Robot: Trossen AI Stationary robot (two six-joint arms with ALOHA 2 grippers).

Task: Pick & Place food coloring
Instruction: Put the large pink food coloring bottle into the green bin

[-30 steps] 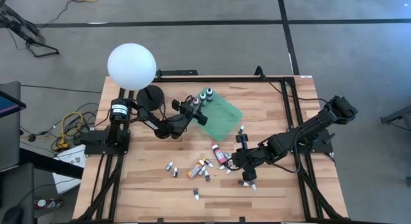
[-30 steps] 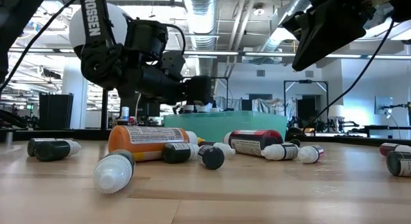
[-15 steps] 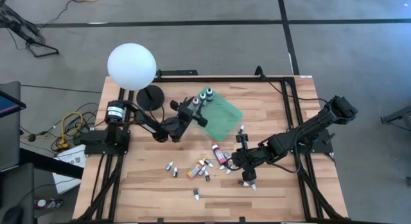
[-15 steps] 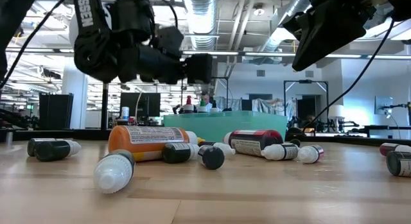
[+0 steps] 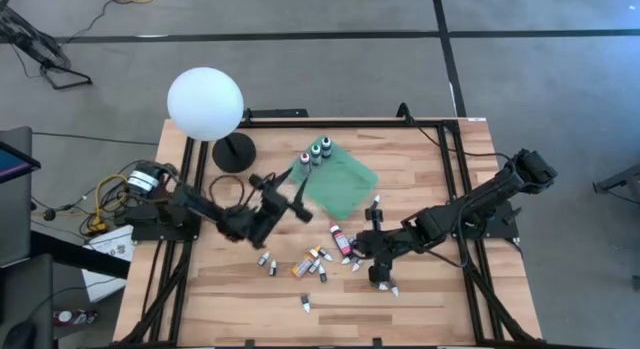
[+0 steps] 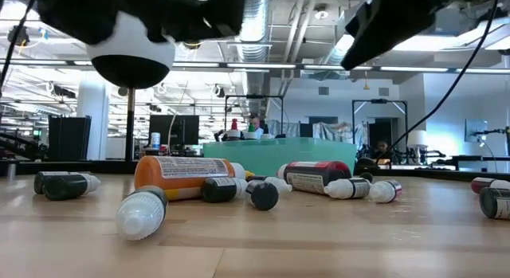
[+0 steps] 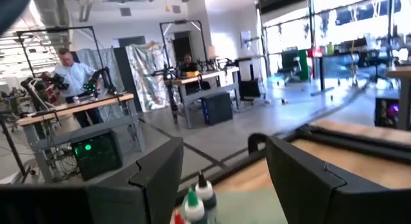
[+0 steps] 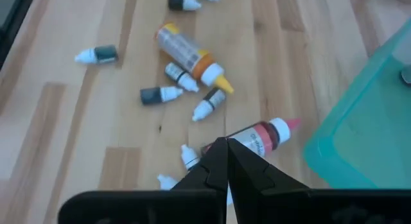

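Several food coloring bottles and dropper tubes lie loose on the wooden table, among them an orange-labelled one [image 5: 300, 265] [image 8: 186, 54] and a red-labelled one with a pink tip [image 5: 342, 239] [image 8: 257, 137]. Three capped bottles [image 5: 316, 152] [image 7: 196, 203] stand upright in the green tray [image 5: 345, 184]. My left gripper [image 5: 298, 197] [image 7: 221, 179] is open and empty, raised to the left of the tray. My right gripper [image 5: 364, 252] [image 8: 226, 150] is shut and empty, held above the red-labelled bottle's base end.
A white globe lamp [image 5: 205, 104] on a black base [image 5: 235, 149] stands at the far left corner. Small white-tipped tubes [image 5: 268, 261] [image 5: 305, 304] [image 5: 385, 284] lie scattered toward the near edge. In the low view the tray [image 6: 279, 154] stands behind the loose bottles [image 6: 187, 176].
My left gripper has drawn back from the bottles in the tray, going up and toward the table's left and near edges; the three bottles stay upright in the tray. My right gripper has shifted slightly toward the left, still shut.
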